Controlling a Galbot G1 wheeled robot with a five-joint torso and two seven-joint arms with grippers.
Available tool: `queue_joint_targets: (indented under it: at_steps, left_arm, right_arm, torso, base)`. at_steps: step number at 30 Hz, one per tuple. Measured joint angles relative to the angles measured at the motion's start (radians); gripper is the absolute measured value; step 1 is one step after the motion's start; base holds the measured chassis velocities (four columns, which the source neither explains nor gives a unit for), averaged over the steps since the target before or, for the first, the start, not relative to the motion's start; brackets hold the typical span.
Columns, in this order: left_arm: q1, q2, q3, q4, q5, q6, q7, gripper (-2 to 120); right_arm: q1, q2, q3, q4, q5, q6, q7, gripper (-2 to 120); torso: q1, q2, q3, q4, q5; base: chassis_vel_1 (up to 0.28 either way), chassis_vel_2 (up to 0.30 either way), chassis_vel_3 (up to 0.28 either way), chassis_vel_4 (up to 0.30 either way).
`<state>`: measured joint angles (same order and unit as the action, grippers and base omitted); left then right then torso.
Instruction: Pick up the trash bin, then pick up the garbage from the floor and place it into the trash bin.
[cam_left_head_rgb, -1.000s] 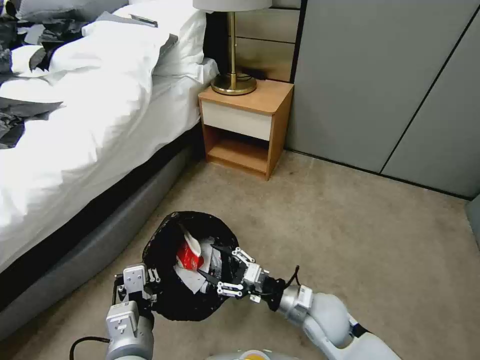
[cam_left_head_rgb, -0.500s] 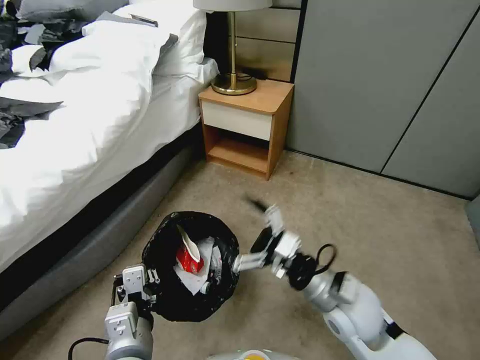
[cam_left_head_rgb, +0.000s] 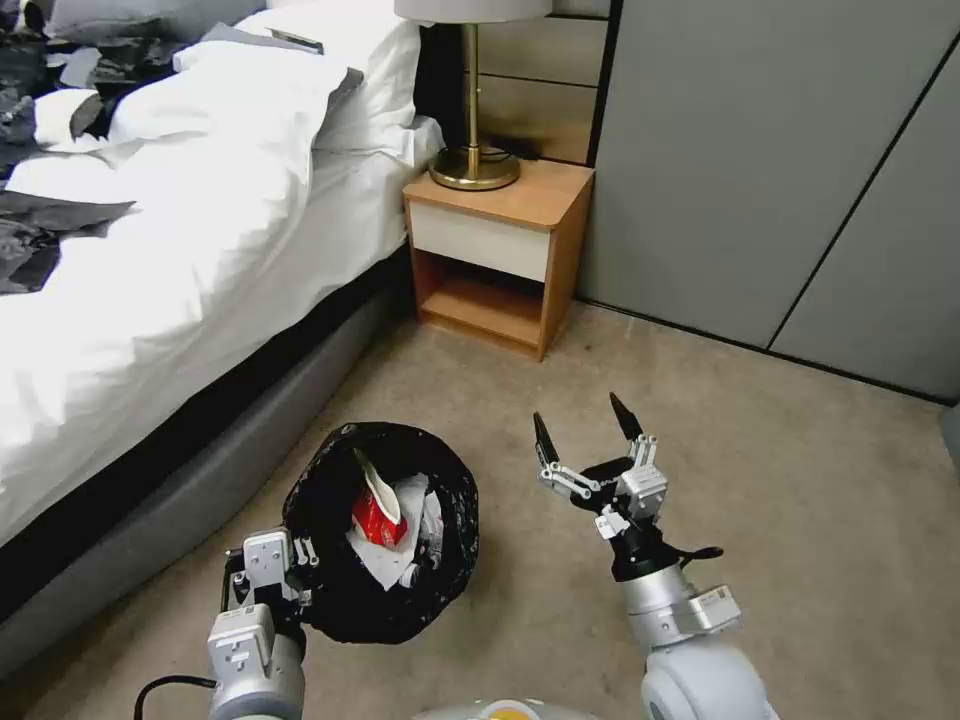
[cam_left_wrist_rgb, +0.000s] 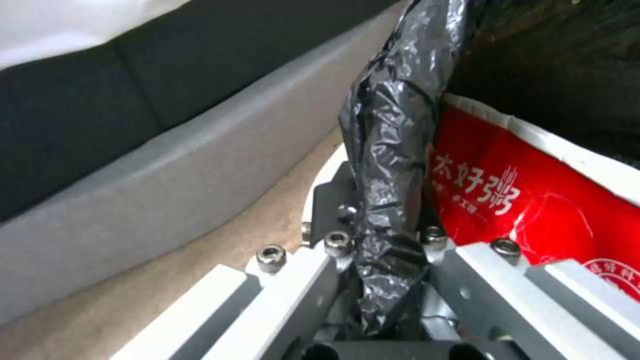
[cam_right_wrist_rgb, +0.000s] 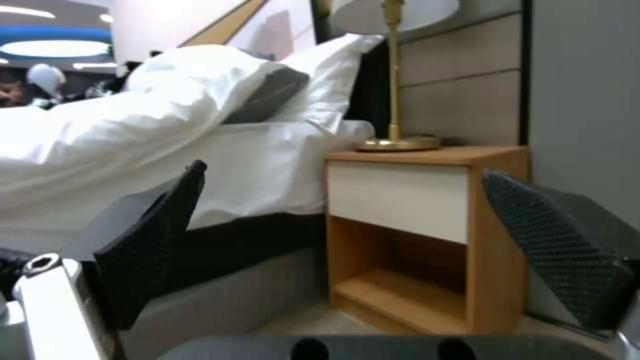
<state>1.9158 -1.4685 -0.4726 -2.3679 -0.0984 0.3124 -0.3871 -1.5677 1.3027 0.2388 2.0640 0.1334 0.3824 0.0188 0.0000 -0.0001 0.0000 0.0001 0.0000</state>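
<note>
1. Trash bin (cam_left_head_rgb: 385, 535) sits low in front of the robot, just beside the grey bed base (cam_left_head_rgb: 190, 500), with its crinkly black liner bag (cam_left_wrist_rgb: 390, 150) folded over the rim.
2. Left gripper (cam_left_head_rgb: 268, 572) is clamped on the near rim; in the left wrist view the liner is squeezed right between its pressed-together fingers (cam_left_wrist_rgb: 293, 280).
3. Garbage is already inside: a crushed red-white paper cup (cam_left_head_rgb: 378, 512) with white printed characters, crumpled white tissue (cam_left_head_rgb: 385, 565), and what looks like a small bottle (cam_left_head_rgb: 410, 575), hard to tell for sure.
4. Right gripper (cam_left_head_rgb: 585, 430) is off to the right of the bin, clear of it, raised over the beige carpet (cam_left_head_rgb: 780, 480). Its two black fingertips (cam_right_wrist_rgb: 157, 240) are spread wide with nothing between them, pointing toward the wooden nightstand (cam_left_head_rgb: 495, 255).
5. Brass lamp (cam_left_head_rgb: 475, 165) stands on the nightstand, next to the bed with its white bedding (cam_left_head_rgb: 180, 220).
</note>
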Motion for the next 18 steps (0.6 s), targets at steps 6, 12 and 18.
queue_joint_targets:
  at_steps: [6,12,18]
  left_arm:
    - [0.001,-0.002,-0.001,-0.006,0.000,0.000,0.000,0]
    - [0.000,-0.002,-0.001,-0.006,0.001,0.001,0.000,0]
    - [0.000,-0.003,-0.001,-0.006,0.001,0.002,-0.001,0]
  right_arm:
    - [0.002,0.002,-0.007,-0.003,-0.006,-0.001,-0.003,100]
    - [0.006,-0.002,-0.006,-0.001,-0.005,-0.008,-0.006,100]
    - [0.012,-0.004,-0.006,0.002,-0.004,-0.017,-0.008,100]
  torso:
    - [0.000,0.000,0.000,-0.0001,0.0000]
    - [0.000,0.000,0.000,-0.0001,0.0000]
    - [0.000,0.000,0.000,0.0000,0.0000]
  base:
    - [0.063,0.064,0.069,0.066]
    - [0.095,0.086,0.100,0.093]
    - [0.121,0.124,0.116,0.116]
